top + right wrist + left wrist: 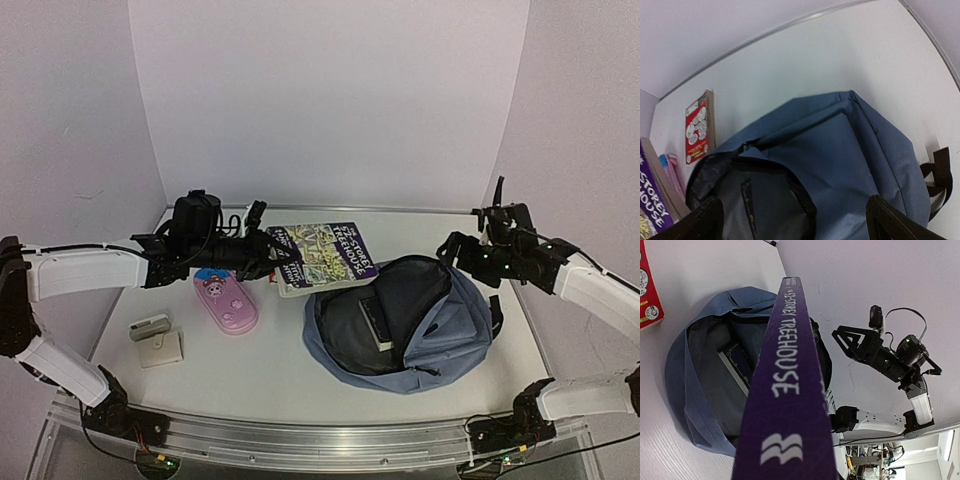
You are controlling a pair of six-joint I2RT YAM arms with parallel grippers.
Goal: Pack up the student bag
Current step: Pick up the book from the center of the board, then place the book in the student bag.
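Note:
The slate-blue student bag (445, 325) lies on the table right of centre with its main compartment wide open, and a dark book (376, 322) is inside. My left gripper (268, 250) is shut on a purple "Storey Treehouse" book (325, 255), held above the table just left of the bag's mouth. In the left wrist view the book's spine (785, 405) runs over the open bag (685, 385) and hides my fingers. My right gripper (452, 252) hovers open over the bag's far right edge. In the right wrist view its fingers (890, 222) stand wide apart above the bag (850, 150), holding nothing.
A pink cartoon pencil case (227, 302) lies left of the bag. A small grey item (150, 326) and a beige one (160, 350) sit near the front left. A red book (697, 127) lies flat behind the bag. A black strap (940, 175) trails right.

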